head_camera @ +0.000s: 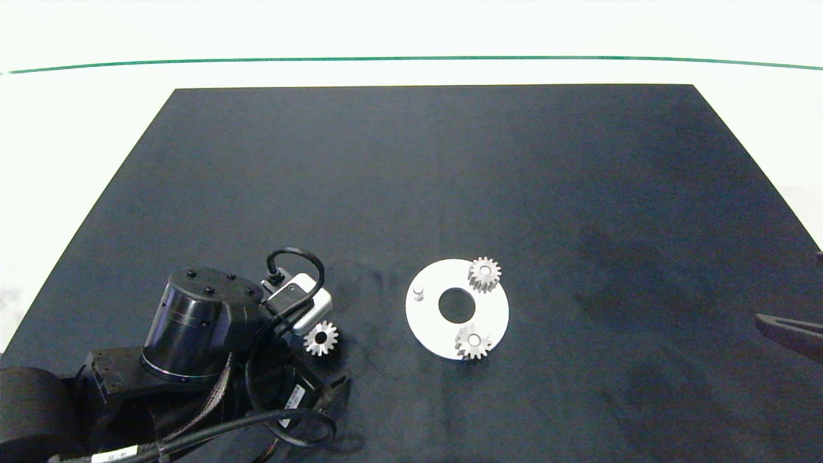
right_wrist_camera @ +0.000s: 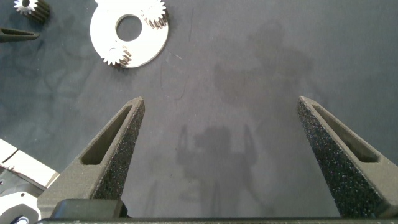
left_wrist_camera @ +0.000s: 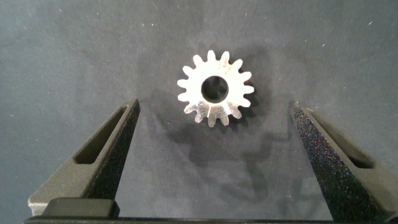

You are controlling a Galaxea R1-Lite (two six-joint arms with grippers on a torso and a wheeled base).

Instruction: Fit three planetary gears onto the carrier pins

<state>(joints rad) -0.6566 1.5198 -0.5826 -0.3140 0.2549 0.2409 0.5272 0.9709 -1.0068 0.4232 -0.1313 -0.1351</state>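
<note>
The 1 loose planetary gear (left_wrist_camera: 215,88) lies flat on the mat, left of the disc (head_camera: 429,321), between the wide-open, empty left gripper (left_wrist_camera: 214,134) fingers; an off-centre pinch could tip it, missing the bare pin (head_camera: 418,292).

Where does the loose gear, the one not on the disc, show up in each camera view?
Head view: loose gear on the mat, left of the white disc.
Left wrist view: gear centred ahead of the open left end effector.
Right wrist view: gear at the corner.
Shared landmark: the disc.
</note>
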